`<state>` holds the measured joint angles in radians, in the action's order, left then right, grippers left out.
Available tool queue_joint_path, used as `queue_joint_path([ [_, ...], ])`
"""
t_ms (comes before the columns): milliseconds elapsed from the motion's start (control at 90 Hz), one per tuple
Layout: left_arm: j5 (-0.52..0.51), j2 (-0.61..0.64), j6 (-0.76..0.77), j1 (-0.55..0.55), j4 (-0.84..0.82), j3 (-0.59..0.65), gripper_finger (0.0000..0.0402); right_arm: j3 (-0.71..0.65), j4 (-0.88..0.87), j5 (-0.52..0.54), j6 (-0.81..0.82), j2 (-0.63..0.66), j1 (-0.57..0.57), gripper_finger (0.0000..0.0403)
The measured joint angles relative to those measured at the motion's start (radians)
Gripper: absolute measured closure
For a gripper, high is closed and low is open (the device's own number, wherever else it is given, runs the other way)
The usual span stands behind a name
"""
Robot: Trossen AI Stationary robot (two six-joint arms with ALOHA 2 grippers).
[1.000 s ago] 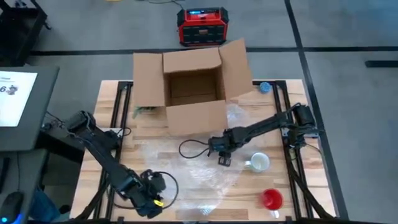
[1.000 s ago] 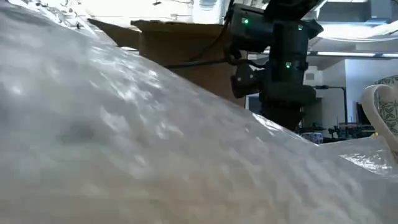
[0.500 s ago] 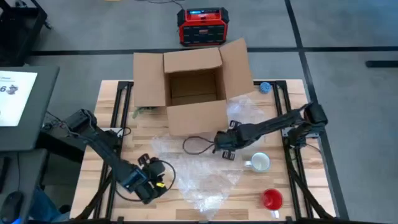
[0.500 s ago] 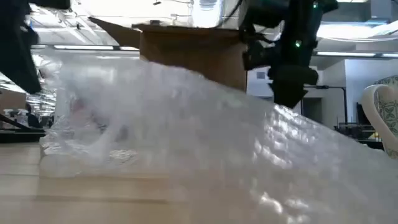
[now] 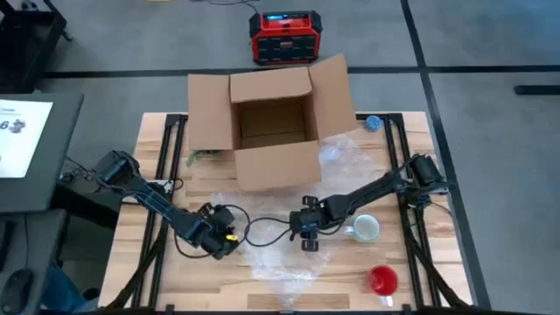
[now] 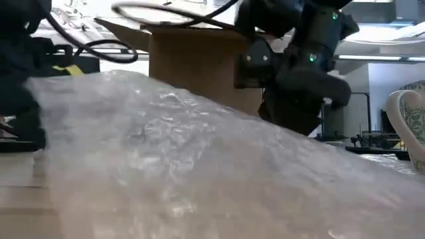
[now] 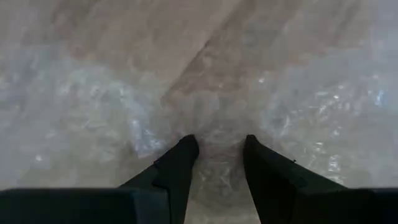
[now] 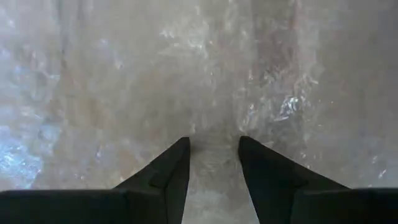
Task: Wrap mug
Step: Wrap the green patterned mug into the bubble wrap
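A clear bubble wrap sheet [image 5: 280, 249] lies crumpled on the wooden table [image 5: 157, 149] and fills the foreground of the low view [image 6: 199, 172]. A white mug [image 5: 365, 229] stands upright just right of the sheet, at the low view's right edge [image 6: 412, 126]. My left gripper [image 5: 220, 242] is at the sheet's left side and open over it. My right gripper [image 5: 308, 234] is near the sheet's middle, left of the mug, and also open above the sheet. My left gripper has its two fingers apart over the bubble wrap [image 7: 217, 140], coming from above and slanting down. The wrap spreads out under the fingers and lies on the table. My right gripper has its two fingers apart over the bubble wrap [image 8: 214, 140], pointing down at it. The sheet slopes down to the table.
An open cardboard box [image 5: 271, 131] stands at the table's far middle. A red cup [image 5: 381, 280] sits near the front right corner. A small blue object [image 5: 374, 122] lies at the far right. A red device [image 5: 282, 37] stands on the floor beyond the table.
My left gripper has gone from the table's near edge toward the far edge and to the right, dragging the wrap's near-left part with it. The sheet, spread wide before, is now bunched narrower toward the middle. My right gripper has shifted slightly left and nearer.
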<state>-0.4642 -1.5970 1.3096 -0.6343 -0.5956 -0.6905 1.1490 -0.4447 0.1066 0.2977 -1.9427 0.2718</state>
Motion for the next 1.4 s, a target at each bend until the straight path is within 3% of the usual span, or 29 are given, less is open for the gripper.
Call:
queue_joint_path([
  [211,0.056,-0.005,0.210,-0.082,-0.336,-0.034,0.0279,-0.006,-0.043,0.008,-0.018,0.041,0.000,0.0270],
  [467,0.179,-0.007,0.325,-0.151,-0.635,-0.118,0.0279,-0.009,-0.048,0.003,-0.027,0.129,0.018,0.0270],
  [689,0.163,-0.007,0.390,-0.200,-0.842,-0.291,0.0279,-0.006,0.100,0.001,-0.034,0.104,0.048,0.0270],
  [856,0.081,-0.006,0.397,-0.237,-0.975,-0.459,0.0279,-0.008,0.108,0.021,-0.037,0.086,0.047,0.0270],
  [1067,-0.163,-0.006,0.322,-0.270,-0.960,-0.628,0.0279,-0.007,0.094,0.034,-0.043,0.131,0.058,0.0270],
  [1222,-0.345,-0.006,0.146,-0.273,-0.801,-0.681,0.0279,-0.007,0.046,0.036,-0.048,0.213,0.095,0.0270],
  [1400,-0.379,-0.006,-0.091,-0.235,-0.562,-0.674,0.0279,-0.007,0.001,0.136,-0.068,0.351,0.183,0.0270],
])
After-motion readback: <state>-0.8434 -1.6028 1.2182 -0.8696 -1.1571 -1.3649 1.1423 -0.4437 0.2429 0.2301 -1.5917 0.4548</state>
